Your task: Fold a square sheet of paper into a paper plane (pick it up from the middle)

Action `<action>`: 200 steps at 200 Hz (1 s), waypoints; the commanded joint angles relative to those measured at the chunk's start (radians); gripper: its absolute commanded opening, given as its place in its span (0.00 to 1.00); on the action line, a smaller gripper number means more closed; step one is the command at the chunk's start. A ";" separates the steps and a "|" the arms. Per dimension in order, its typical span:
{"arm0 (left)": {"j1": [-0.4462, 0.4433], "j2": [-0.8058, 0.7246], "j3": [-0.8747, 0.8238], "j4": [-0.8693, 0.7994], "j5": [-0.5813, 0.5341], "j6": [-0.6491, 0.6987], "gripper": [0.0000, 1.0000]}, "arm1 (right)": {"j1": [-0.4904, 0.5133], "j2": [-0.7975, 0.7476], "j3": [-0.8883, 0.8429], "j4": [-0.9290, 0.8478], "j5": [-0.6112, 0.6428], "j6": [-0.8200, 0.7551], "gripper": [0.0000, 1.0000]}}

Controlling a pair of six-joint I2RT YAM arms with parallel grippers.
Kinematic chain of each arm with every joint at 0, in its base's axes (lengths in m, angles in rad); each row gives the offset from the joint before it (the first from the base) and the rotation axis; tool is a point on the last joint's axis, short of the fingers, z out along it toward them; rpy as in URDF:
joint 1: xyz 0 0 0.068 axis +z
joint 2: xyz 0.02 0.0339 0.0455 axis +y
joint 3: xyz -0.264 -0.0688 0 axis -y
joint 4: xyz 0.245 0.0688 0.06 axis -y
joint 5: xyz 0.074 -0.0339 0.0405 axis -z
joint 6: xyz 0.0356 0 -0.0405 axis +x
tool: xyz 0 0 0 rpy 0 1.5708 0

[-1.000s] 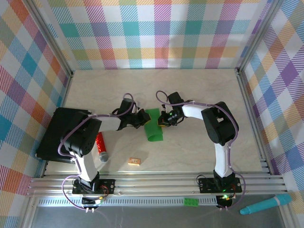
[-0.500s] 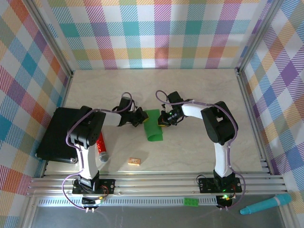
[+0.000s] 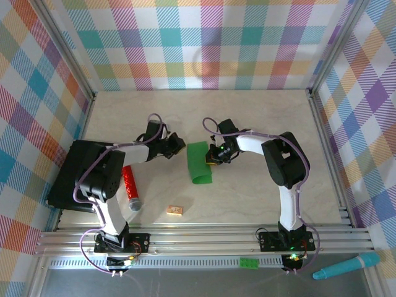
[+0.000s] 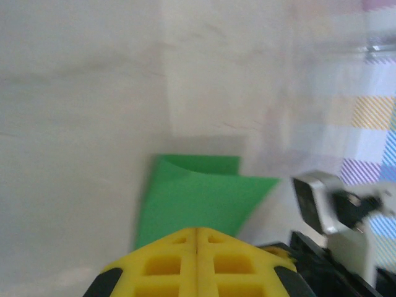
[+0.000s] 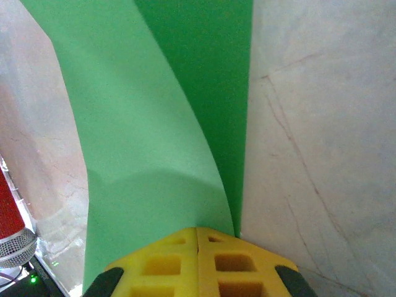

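While tight on the square sheet of paper (image 3: 198, 168), right end effector (image 3: 210, 157); left end effector (image 3: 182, 143) closed.

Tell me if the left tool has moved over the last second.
Yes. The left tool has drawn back leftward from the paper, opening a gap.

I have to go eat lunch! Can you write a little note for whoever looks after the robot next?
Bright green square sheet of paper: mid-table, folded over into a strip, its upper layer bulging, not creased flat.
Left gripper: shut, empty, just left of the paper, not touching it.
Right gripper: shut, tips at the paper's right edge; pinching or just pressing, unclear.
Done: first fold started.
Left: flatten the crease, then fold nose and wings.
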 commanded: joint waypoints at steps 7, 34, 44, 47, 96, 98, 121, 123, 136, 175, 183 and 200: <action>-0.073 0.040 0.020 0.061 0.029 -0.047 0.00 | -0.007 0.126 -0.082 -0.152 0.265 -0.012 0.00; -0.088 0.120 0.086 0.060 0.030 -0.057 0.00 | -0.006 0.130 -0.082 -0.149 0.265 -0.006 0.00; -0.085 0.136 0.107 0.037 0.011 -0.046 0.00 | -0.007 0.131 -0.084 -0.148 0.265 -0.006 0.00; -0.084 0.140 0.115 0.028 0.007 -0.040 0.00 | -0.007 0.130 -0.084 -0.148 0.266 -0.006 0.00; -0.023 0.220 0.162 -0.040 -0.028 -0.004 0.00 | -0.008 0.139 -0.081 -0.152 0.275 -0.011 0.00; -0.021 0.222 0.162 -0.042 -0.032 -0.004 0.00 | -0.008 0.139 -0.082 -0.154 0.275 -0.011 0.00; 0.011 0.245 0.162 -0.073 -0.050 0.021 0.00 | -0.008 0.139 -0.081 -0.159 0.290 -0.015 0.00; 0.014 0.246 0.164 -0.077 -0.053 0.023 0.00 | -0.008 0.139 -0.082 -0.161 0.292 -0.015 0.00; 0.032 0.255 0.173 -0.106 -0.064 0.044 0.00 | -0.008 0.140 -0.080 -0.161 0.295 -0.017 0.00; 0.096 0.251 0.233 -0.191 -0.088 0.092 0.00 | -0.007 0.138 -0.087 -0.154 0.301 -0.008 0.00; 0.106 0.247 0.257 -0.221 -0.091 0.108 0.00 | -0.008 0.140 -0.090 -0.153 0.299 -0.006 0.00; 0.112 0.219 0.302 -0.284 -0.100 0.142 0.00 | -0.008 0.140 -0.094 -0.148 0.294 0.007 0.00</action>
